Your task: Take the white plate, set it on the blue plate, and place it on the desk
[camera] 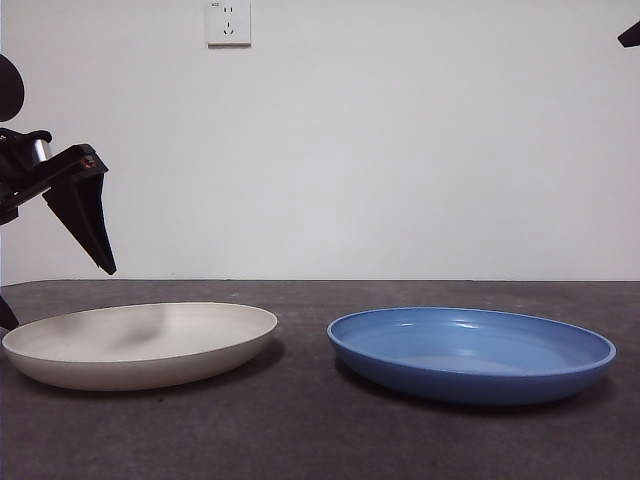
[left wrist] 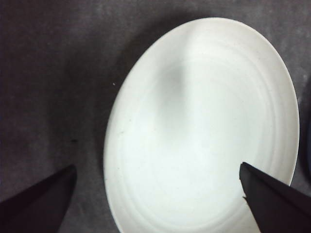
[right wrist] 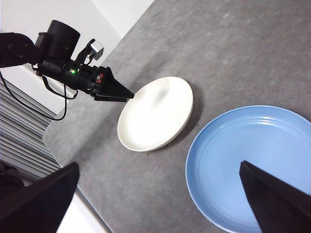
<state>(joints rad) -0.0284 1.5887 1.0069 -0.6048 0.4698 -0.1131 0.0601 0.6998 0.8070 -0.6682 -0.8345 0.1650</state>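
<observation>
The left arm is cut off by the edge of the front view at 9 o'clock, so only part of the left hand (camera: 85,215) shows there. In the left wrist view the white plate (left wrist: 201,131) is cropped at its near rim, and a dark sliver at the frame edge beside it cannot be identified. The right hand (right wrist: 155,194) appears in the front view only as a black tip at 1 o'clock.

Two plates are present: one white plate (camera: 140,345) and one blue plate (camera: 470,352). Both lie flat on the desk (camera: 300,430), side by side and apart, not touching.

The left hand hovers above the white plate's outer rim, jaws spread wide, holding nothing. The right hand hangs high above the blue plate (right wrist: 252,165), jaws likewise spread and empty.
</observation>
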